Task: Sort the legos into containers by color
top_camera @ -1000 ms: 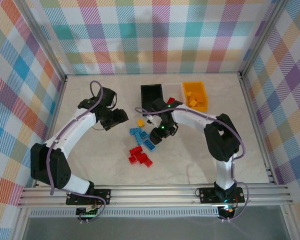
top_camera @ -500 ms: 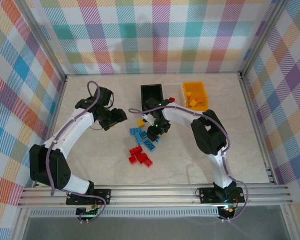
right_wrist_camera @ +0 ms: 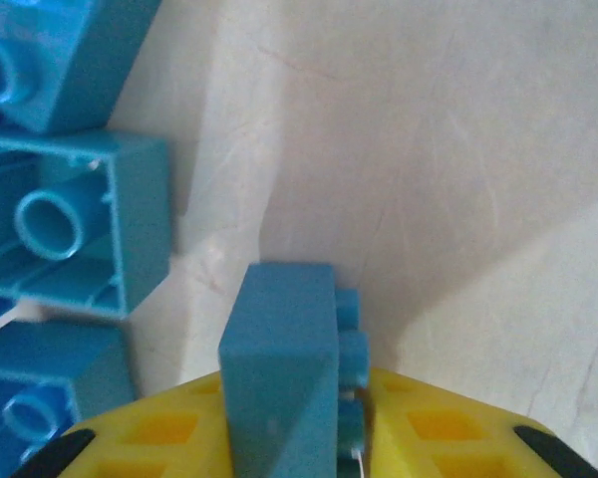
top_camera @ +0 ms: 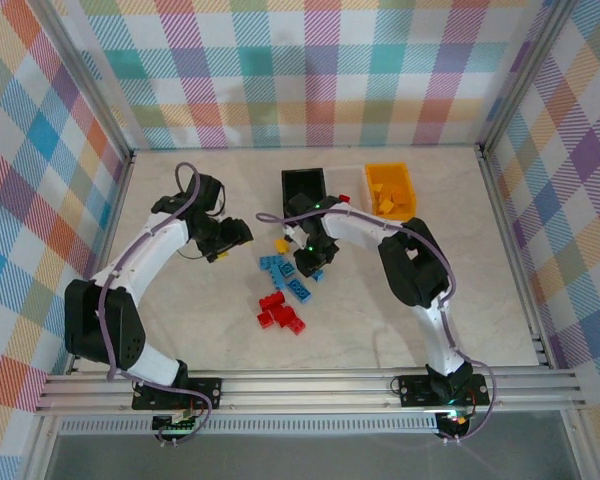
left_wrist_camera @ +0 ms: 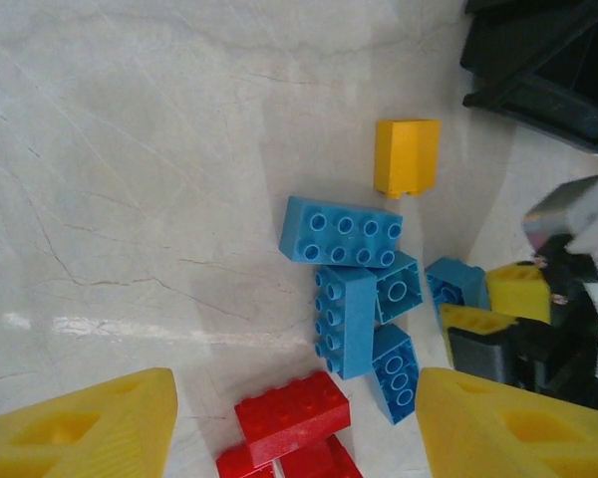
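Now my right gripper (right_wrist_camera: 291, 428) is clamped on 1 blue brick (right_wrist_camera: 279, 339) — just beside other blue legos (right_wrist_camera: 80, 224). My left gripper (left_wrist_camera: 294, 423) hangs half open, holding nothing.

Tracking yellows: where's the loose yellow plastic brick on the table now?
Top view: the yellow plastic brick lies just left of table centre, just beyond the blue plastic bricks and near the black plastic bin.

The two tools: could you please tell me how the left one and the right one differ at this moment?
The left tool stands open and empty; the right tool is shut on a blue brick. The left tool sits left of the loose bricks; the right tool is down among them. Both have yellow fingers.
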